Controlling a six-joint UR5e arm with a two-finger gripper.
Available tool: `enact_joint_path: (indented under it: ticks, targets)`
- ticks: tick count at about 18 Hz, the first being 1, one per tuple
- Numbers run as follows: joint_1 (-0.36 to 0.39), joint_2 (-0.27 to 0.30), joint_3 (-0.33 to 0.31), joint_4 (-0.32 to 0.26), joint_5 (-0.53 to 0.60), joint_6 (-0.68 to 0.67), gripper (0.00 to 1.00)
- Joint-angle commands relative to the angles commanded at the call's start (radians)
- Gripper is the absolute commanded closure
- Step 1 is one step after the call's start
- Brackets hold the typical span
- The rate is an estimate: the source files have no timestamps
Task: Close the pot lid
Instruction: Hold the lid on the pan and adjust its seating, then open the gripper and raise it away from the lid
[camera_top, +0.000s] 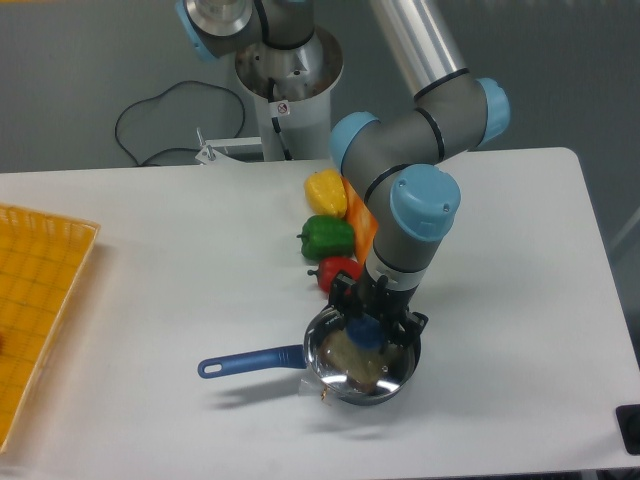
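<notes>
The gripper (366, 326) has its fingers clamped on the blue knob of the pot lid (358, 362), which sits tilted over the pot (345, 368) on the white tabletop (180, 290). A red pepper (337, 271) lies just behind the pot.

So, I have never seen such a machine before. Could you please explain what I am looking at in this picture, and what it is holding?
This is a robot arm bolted to a white table, seen by one fixed camera from the front, a little above. Its end effector is closed on the blue knob of a glass pot lid, which sits tilted over a small silver pot with a long blue handle. Behind the pot lie a red pepper, a green pepper and a yellow pepper. A yellow tray lies at the left edge.
</notes>
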Motion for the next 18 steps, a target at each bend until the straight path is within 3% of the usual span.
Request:
enact_joint_path:
  ticks: [6, 10, 18]
  targets:
    - [0.000, 0.000, 0.000, 0.002, 0.000, 0.000, 0.12]
    - [0.000, 0.009, 0.002, 0.000, 0.000, 0.002, 0.01]
    - [0.018, 0.057, 0.006, -0.005, 0.006, 0.000, 0.00]
